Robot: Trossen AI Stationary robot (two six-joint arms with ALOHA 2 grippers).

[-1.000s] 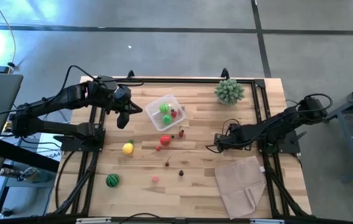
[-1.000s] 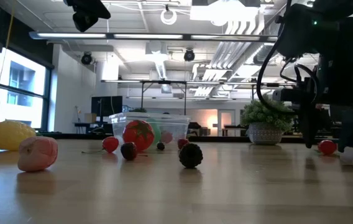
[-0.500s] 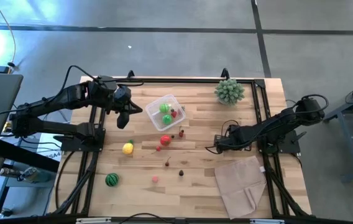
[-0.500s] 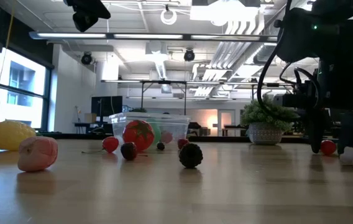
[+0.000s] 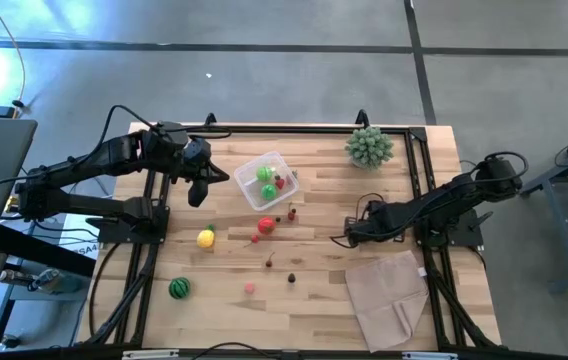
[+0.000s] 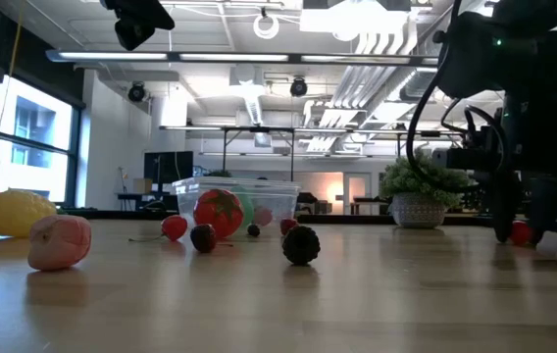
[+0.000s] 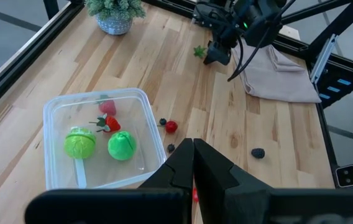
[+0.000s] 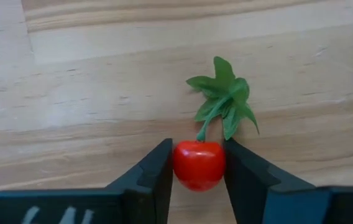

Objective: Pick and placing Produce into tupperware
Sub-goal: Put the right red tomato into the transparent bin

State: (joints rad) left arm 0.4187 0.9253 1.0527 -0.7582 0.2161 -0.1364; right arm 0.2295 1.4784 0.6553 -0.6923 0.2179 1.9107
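Note:
My right gripper (image 5: 349, 235) stands low over the table's right middle, shut on a small red berry (image 8: 199, 163) with a green leafy stalk (image 8: 223, 99). The clear tupperware (image 5: 264, 180) sits at the far middle and holds two green rounds (image 7: 96, 144) and small red pieces. On the wood lie a yellow lemon (image 5: 206, 238), a striped green melon ball (image 5: 180, 289), a red tomato (image 5: 266, 225) and small berries. My left gripper (image 5: 199, 190) hangs shut above the table, just left of the tupperware. My right gripper pinches the red berry's two opposite sides (image 8: 178, 163) between its two fingers (image 8: 155, 171). The fingers come steeply from above, pointing down. The berry sits on the table between them (image 6: 520, 232), and its stalk and leaves lie flat on the wood beyond the fingertips.
A spiky pale-green plant ball (image 5: 369, 146) stands at the far right corner. A beige folded cloth (image 5: 389, 295) lies near the right front, close to my right gripper. A pink fruit (image 5: 250, 288) and a dark berry (image 5: 290, 278) lie in the near middle.
My right gripper has kept its place and drawn its fingers together around the red berry, which stays on the table.

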